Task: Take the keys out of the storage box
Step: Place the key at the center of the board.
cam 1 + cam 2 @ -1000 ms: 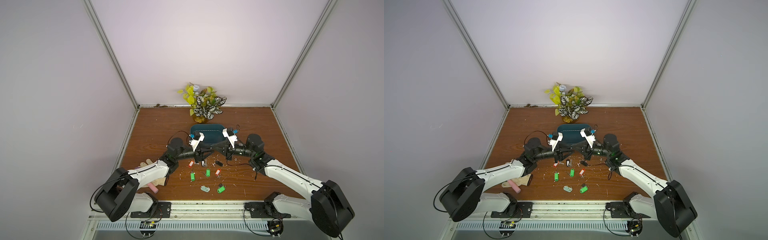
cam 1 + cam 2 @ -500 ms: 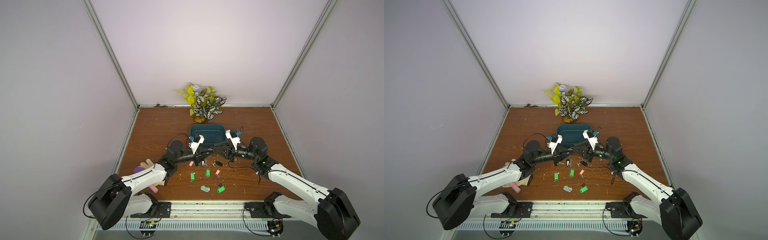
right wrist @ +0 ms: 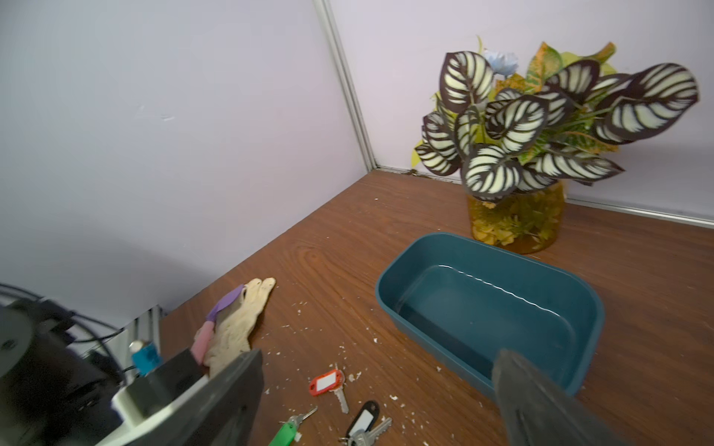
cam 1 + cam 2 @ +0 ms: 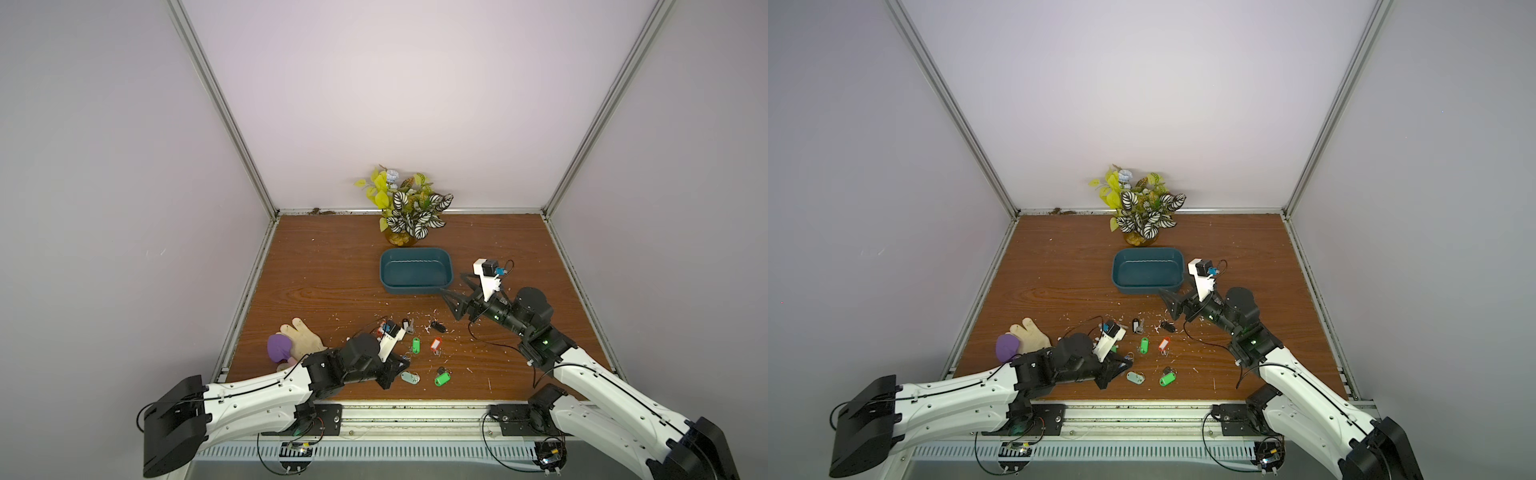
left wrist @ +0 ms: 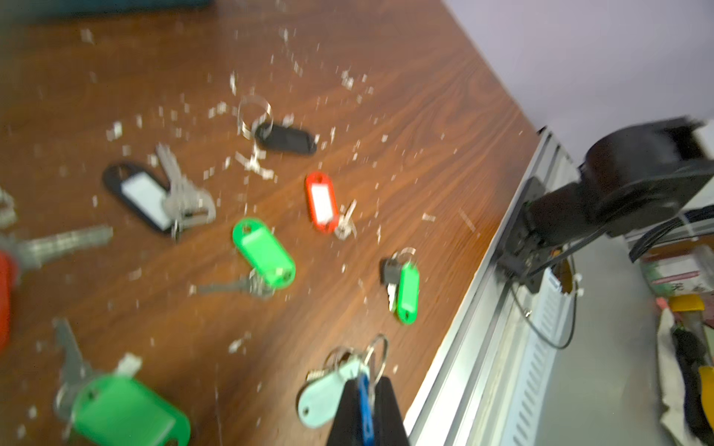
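Now the dark-teal plastic storage box point(image 4: 415, 270) sits just in front of the leafy potted plant point(image 4: 409, 208), while the tagged metal keys point(image 4: 416, 344) lie scattered outside it on the brown wooden worktop point(image 4: 332, 270). White inserts in the black tag point(image 5: 143, 197) and orange-red tag point(image 5: 322, 202) are too blurred to read. Left gripper point(image 5: 367, 386) has pulled back from the box to the near edge, jaws clamped on a blue-tagged key point(image 5: 364, 409). Right gripper point(image 4: 452, 283) has backed off beside the box, jaws now wide apart.
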You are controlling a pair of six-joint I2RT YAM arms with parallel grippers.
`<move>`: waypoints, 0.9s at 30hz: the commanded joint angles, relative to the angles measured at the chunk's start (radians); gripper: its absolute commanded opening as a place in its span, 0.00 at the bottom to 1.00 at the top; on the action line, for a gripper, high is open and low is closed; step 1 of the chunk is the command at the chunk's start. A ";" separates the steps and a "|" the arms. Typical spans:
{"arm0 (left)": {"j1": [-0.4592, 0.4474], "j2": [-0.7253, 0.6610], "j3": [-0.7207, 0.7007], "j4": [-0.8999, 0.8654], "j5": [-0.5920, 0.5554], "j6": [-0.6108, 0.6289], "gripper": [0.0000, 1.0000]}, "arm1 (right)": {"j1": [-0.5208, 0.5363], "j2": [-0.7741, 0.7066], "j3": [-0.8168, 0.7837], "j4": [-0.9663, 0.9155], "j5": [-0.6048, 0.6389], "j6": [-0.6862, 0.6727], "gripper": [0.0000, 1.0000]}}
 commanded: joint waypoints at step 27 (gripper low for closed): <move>-0.054 -0.087 -0.166 -0.115 -0.141 -0.314 0.00 | 0.000 -0.031 -0.003 -0.059 0.206 0.007 1.00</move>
